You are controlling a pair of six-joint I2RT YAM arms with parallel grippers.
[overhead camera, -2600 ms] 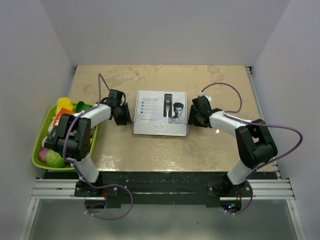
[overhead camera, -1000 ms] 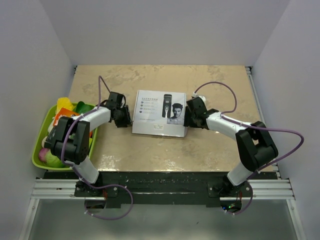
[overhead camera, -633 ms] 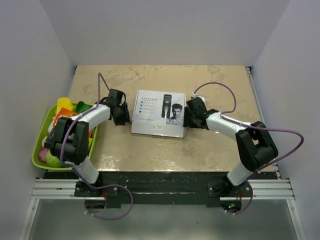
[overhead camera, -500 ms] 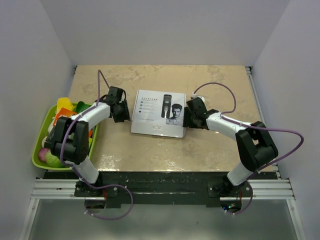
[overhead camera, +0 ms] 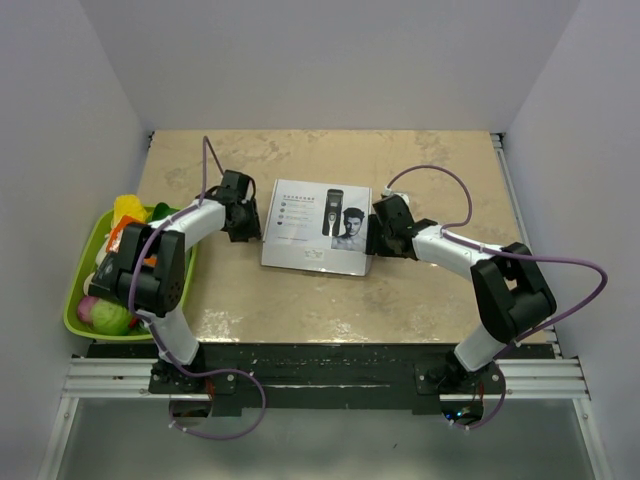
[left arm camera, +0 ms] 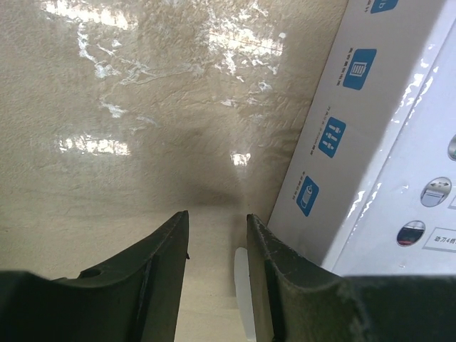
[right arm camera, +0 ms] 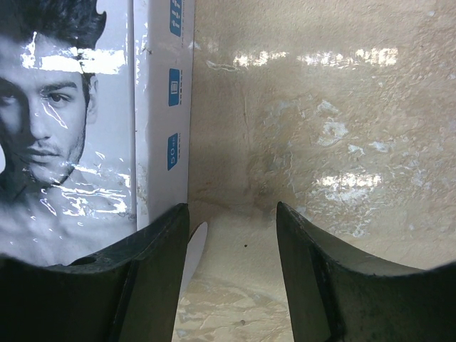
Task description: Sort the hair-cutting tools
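We see no loose tools, only the flat white cardboard box printed with a clipper (overhead camera: 318, 226), lying crosswise on the beige table (overhead camera: 420, 300): left hand (overhead camera: 250, 219) just beside its left end, right hand (overhead camera: 375, 236) beside its right, both half-open and empty.

Even, fairly bright light falls from overhead; the glossy table (overhead camera: 420, 290) throws white glare patches in the 2 wrist views, as does the shiny film on the white box (right arm camera: 85, 178). Soft shadows lie just ahead of the dark fingers (left arm camera: 142, 278), which are blurred at the bottom edge, while the top view is sharp.
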